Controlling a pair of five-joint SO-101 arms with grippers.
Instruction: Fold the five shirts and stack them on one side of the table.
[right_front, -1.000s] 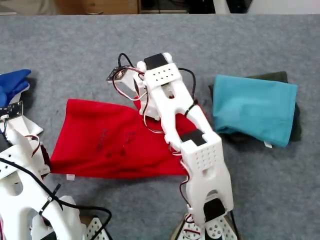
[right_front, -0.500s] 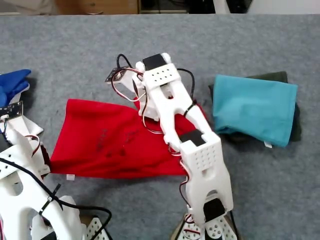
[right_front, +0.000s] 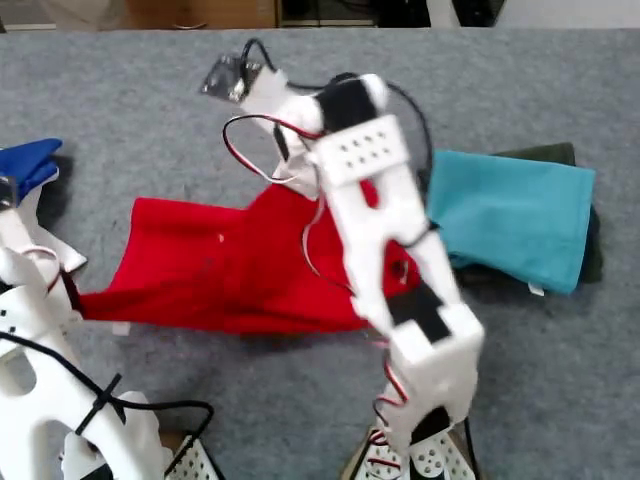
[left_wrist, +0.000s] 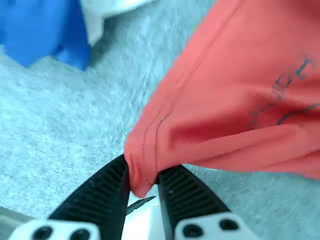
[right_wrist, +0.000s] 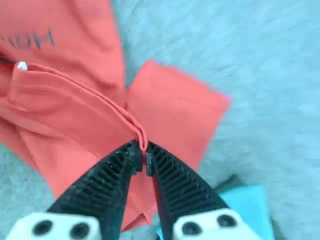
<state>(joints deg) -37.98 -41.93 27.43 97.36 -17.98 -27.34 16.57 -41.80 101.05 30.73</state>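
Observation:
A red shirt (right_front: 220, 275) hangs stretched between both arms above the grey table (right_front: 150, 110). My right gripper (right_wrist: 141, 152) is shut on a folded edge of the red shirt (right_wrist: 75, 115); in the high view that gripper (right_front: 283, 180) holds the shirt's far edge up in a peak. My left gripper (left_wrist: 142, 185) is shut on a bunched corner of the red shirt (left_wrist: 235, 95), at the shirt's near left end (right_front: 80, 300) in the high view. A folded teal shirt (right_front: 510, 215) lies on a dark green shirt (right_front: 578, 155) at the right.
A blue shirt (right_front: 25, 165) lies at the table's left edge, close behind the left arm, and the blue shirt (left_wrist: 37, 27) lies beside a white cloth (left_wrist: 112, 7). A corner of the teal shirt (right_wrist: 245, 205) lies below the right gripper. Bare table stretches along the far side.
Both grippers have risen with the red shirt. The right arm swung up and toward the far side, pulling the far edge into a peak; the near left corner came off the table.

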